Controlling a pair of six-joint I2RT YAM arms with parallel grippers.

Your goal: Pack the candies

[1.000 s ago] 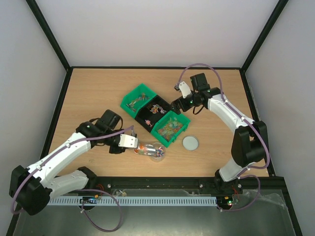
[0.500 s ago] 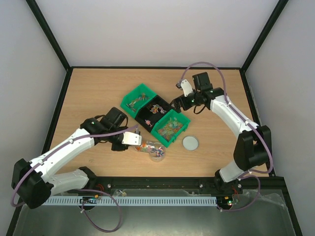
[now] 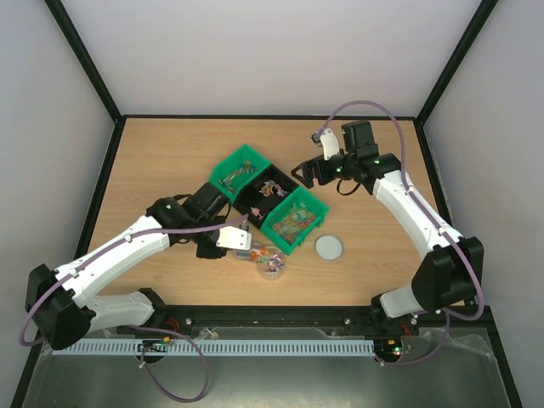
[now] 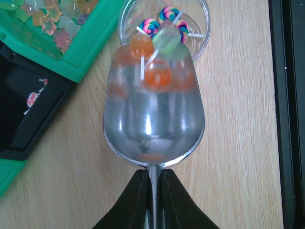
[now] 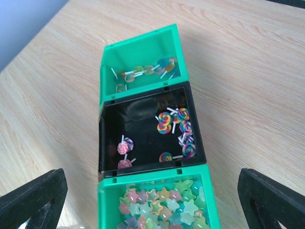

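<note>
Left wrist view: my left tool [image 4: 152,200] is clamped tight on the thin handle of the shiny metal scoop [image 4: 153,119]. The front of the scoop is over the round clear jar [image 4: 202,28]. Small orange and green candies [image 4: 157,72] sit at its front edge, and more lie in the jar. My right tool [image 5: 152,205] has its fingers wide apart, above the black plastic bin [image 5: 143,129] on the wooden counter [image 5: 248,71].

left end effector [image 4: 152,179] pinched on scoop [image 4: 152,129] handle, extended forward, right end effector [image 3: 304,173] spread wide, angled down
</note>
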